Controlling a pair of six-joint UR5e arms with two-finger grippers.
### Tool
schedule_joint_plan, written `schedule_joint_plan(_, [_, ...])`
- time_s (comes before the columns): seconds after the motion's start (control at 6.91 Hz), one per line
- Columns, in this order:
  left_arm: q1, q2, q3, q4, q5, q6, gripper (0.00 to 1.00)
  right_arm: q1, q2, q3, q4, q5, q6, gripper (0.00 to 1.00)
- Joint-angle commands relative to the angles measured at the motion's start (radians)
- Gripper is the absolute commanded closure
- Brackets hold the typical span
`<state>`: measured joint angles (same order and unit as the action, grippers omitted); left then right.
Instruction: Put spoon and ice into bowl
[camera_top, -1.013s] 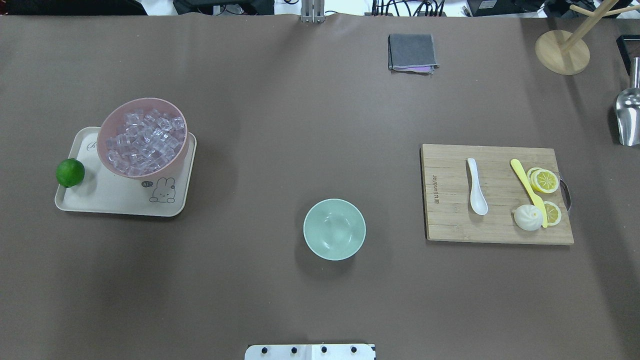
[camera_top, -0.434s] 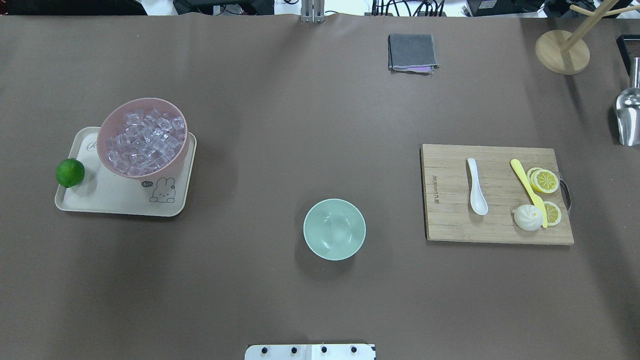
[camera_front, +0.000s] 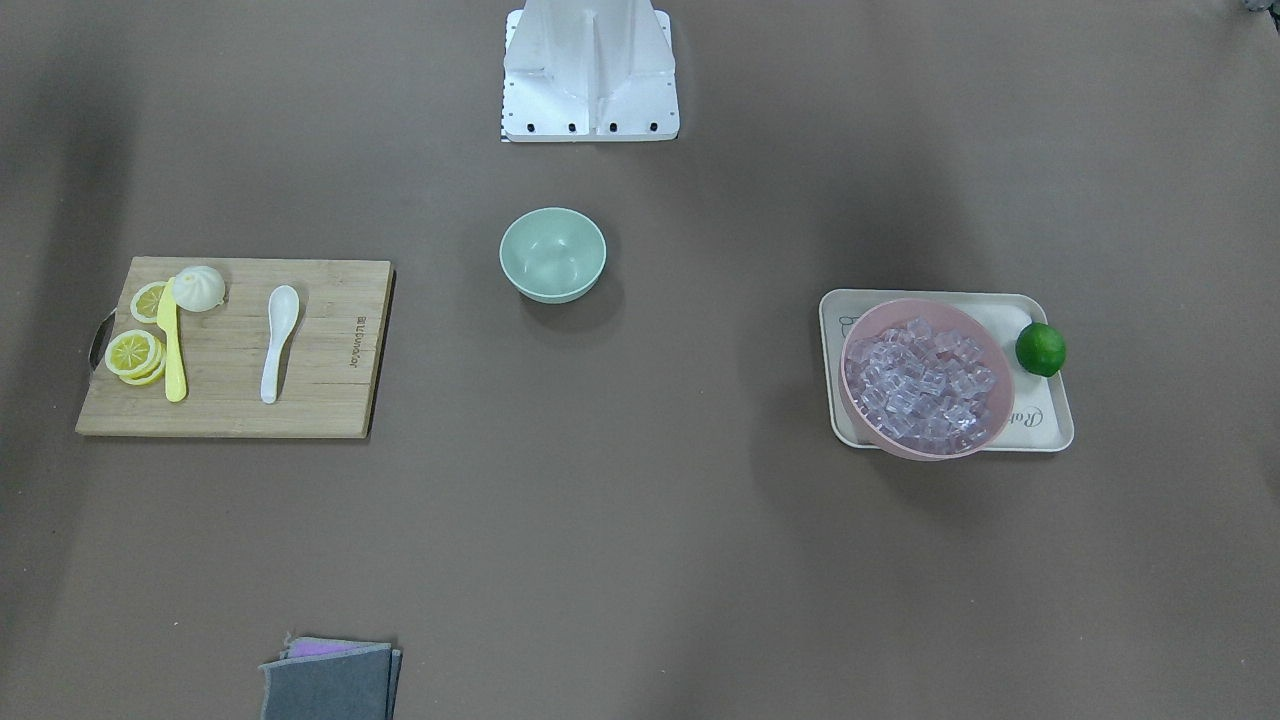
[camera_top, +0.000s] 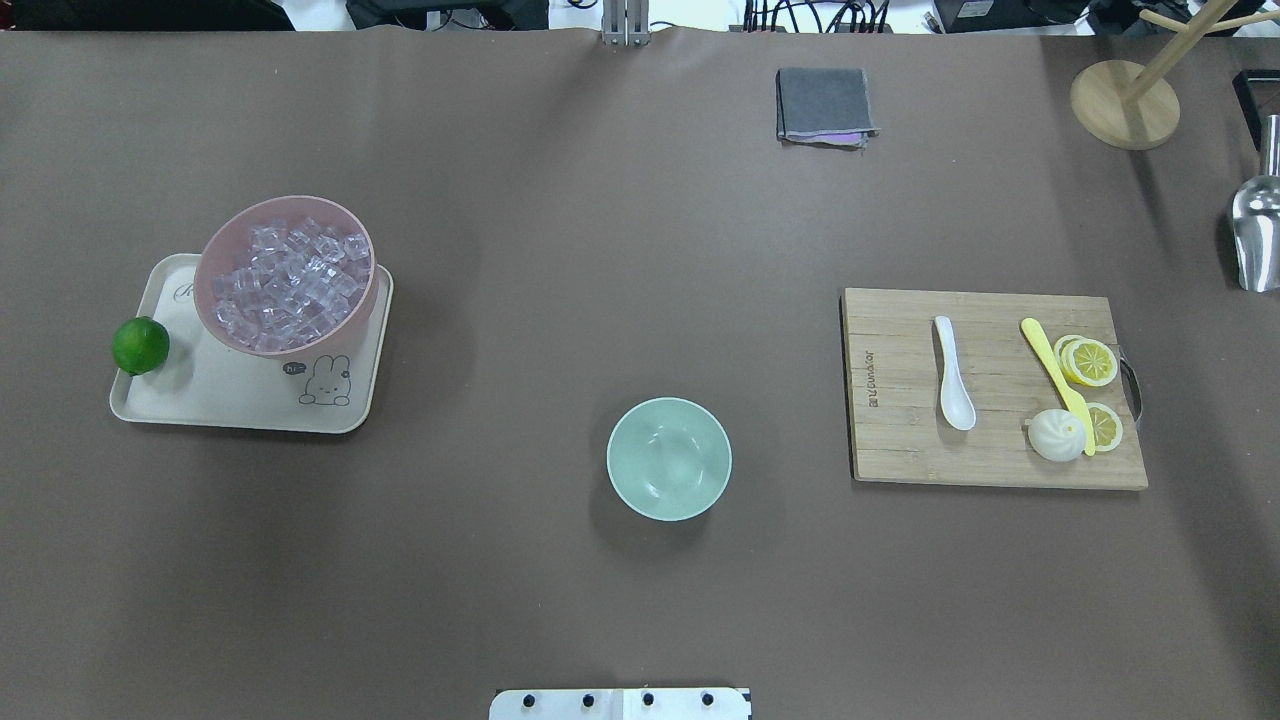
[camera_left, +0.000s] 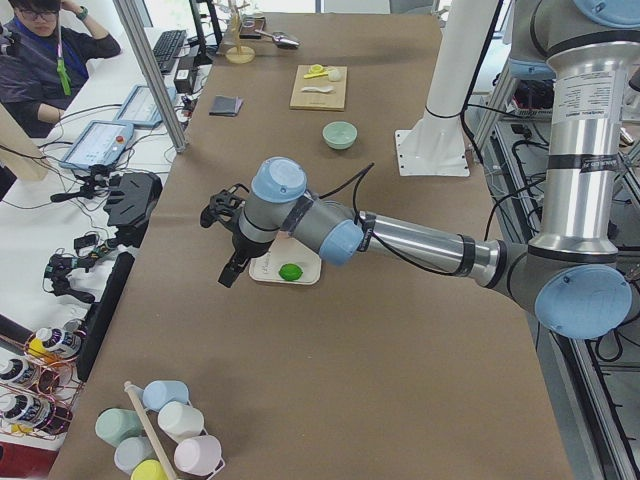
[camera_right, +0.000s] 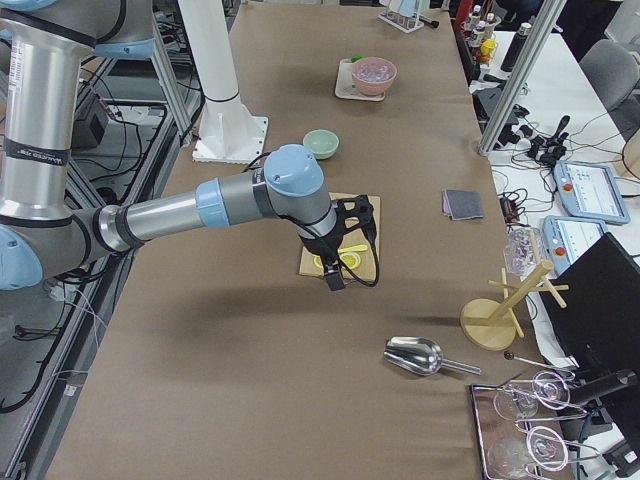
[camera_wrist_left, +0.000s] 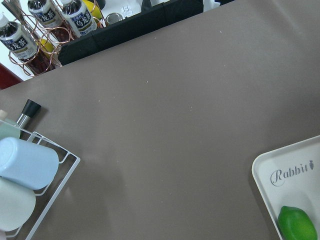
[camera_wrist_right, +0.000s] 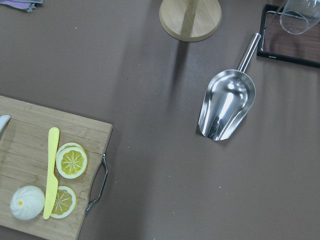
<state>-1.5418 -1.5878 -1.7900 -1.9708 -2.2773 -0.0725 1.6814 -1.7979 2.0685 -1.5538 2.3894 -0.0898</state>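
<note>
Overhead: empty mint-green bowl (camera_top: 668, 458) at centre; soup spoon (camera_top: 953, 373) on cutting board (camera_top: 900, 440), 3 o'clock; ice (camera_top: 288, 283) in pink bowl (camera_top: 292, 347), 10 o'clock. Left pincer (camera_left: 229, 274) and right pincer (camera_right: 333, 281): open and empty.

Brown table (camera_top: 560, 250) holding mint bowl (camera_top: 669, 459), wooden board (camera_top: 900, 400), cream tray (camera_top: 200, 405), grey cloth (camera_top: 824, 104), steel scoop (camera_top: 1258, 240), wooden stand (camera_top: 1124, 105)

Overhead and front-facing views look down from opposite sides, sharing the bowl (camera_top: 668, 458)
</note>
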Motion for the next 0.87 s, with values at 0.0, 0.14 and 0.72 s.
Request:
schedule_joint_plan(0.0, [0.119,-0.038,0.001,-0.121,-0.001,-0.201,0.01,-0.026,0.015,-0.013,0.057,0.023,0.018,0.00])
schedule_joint_plan(0.14, [0.202,-0.067,0.004,-0.125,0.008,-0.346,0.01,-0.070,0.055,-0.011,0.058,0.028,0.135,0.00])
schedule_joint_plan(0.72, [0.467,-0.159,0.012,-0.117,0.175,-0.859,0.02,-0.356,0.143,-0.004,0.179,-0.113,0.675,0.00])
